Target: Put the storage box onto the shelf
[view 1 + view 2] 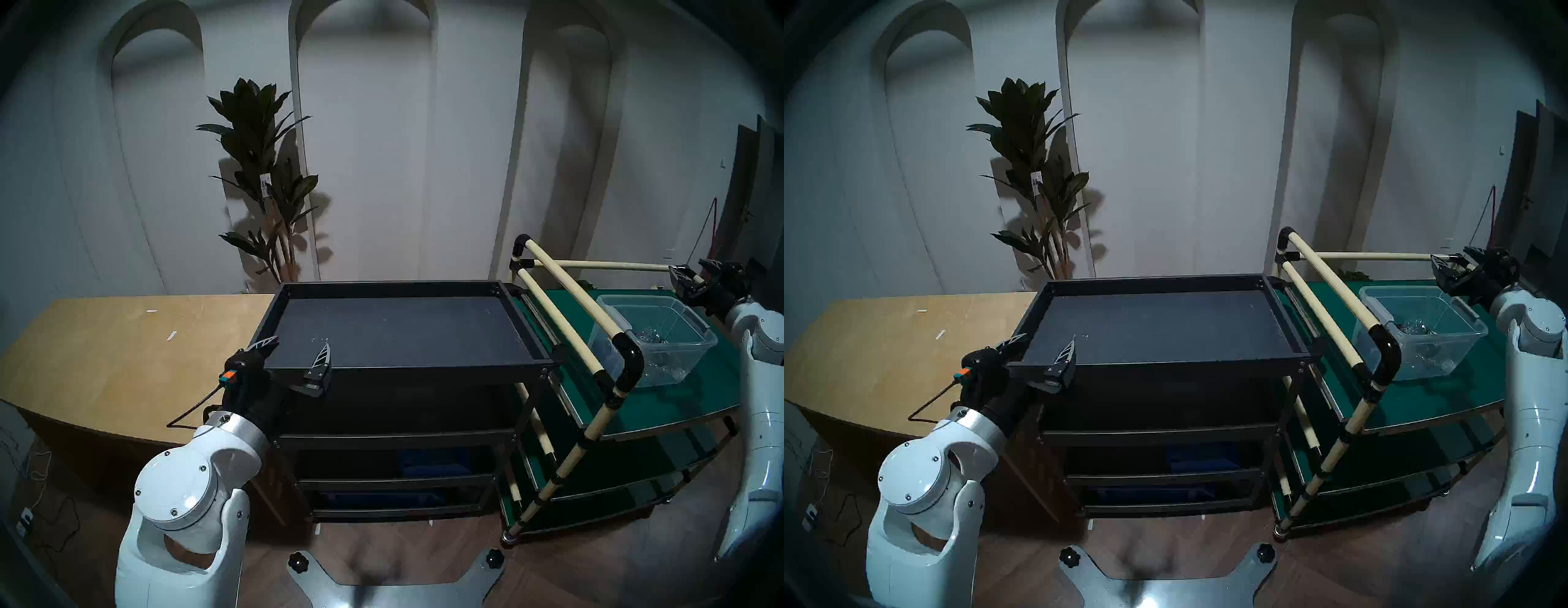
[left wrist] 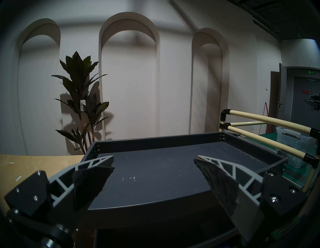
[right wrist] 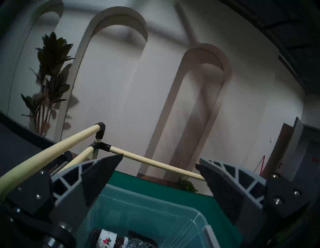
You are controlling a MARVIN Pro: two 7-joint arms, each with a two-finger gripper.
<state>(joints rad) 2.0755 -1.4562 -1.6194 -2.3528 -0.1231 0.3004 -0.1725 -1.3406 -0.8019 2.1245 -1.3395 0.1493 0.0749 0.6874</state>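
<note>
The storage box (image 1: 653, 339) is a clear plastic bin with small items inside. It stands on the green cart top at the right, and also shows in the other head view (image 1: 1416, 335), the left wrist view (image 2: 294, 149) and the right wrist view (image 3: 147, 216). The shelf (image 1: 399, 286) is a black rack with a bare raised-rim top tray (image 1: 1157, 280) (image 2: 155, 140). My left gripper (image 1: 299, 344) (image 1: 1047, 339) (image 2: 155, 157) is open and empty over the tray's front left corner. My right gripper (image 1: 689, 271) (image 1: 1454, 263) (image 3: 160, 159) is open and empty above the box's far right end.
The green-topped cart (image 1: 662, 407) has cream pipe rails (image 1: 568, 310) running between the shelf and the box. A tan wooden table (image 1: 106, 352) stands left of the shelf. A potted plant (image 1: 263, 178) is behind. Blue bins (image 1: 432, 460) sit in the shelf's lower tiers.
</note>
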